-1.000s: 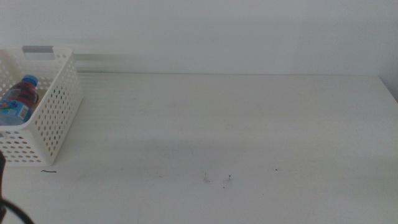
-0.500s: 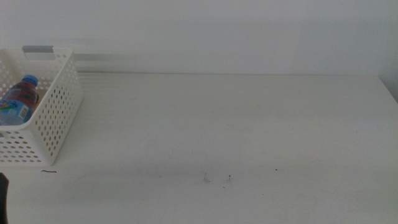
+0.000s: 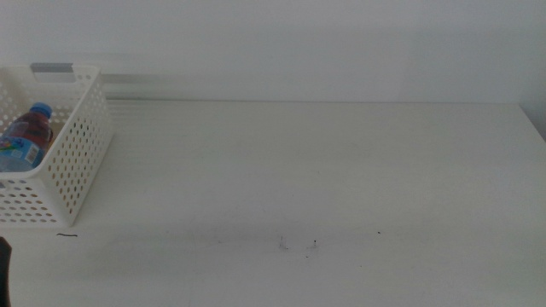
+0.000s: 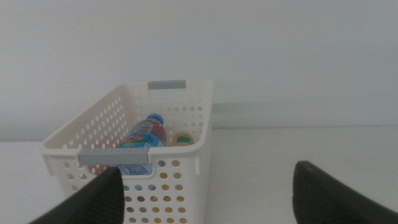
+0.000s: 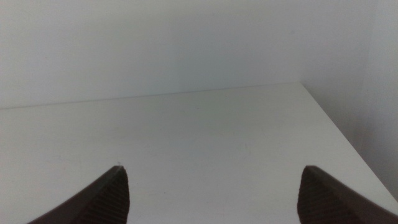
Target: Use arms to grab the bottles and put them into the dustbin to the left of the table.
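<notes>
Left claw [image 4: 205, 186] lower, nearly gone.

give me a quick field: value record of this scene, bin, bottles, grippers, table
dustbin: white perforated basket at the table's left end
bottles: blue-capped bottle lying in the dustbin, a second container beside it, kind unclear
table: white, no bottles on the part shown
left gripper: open, facing the dustbin, holding nothing
right gripper: open, over bare table, holding nothing
</notes>
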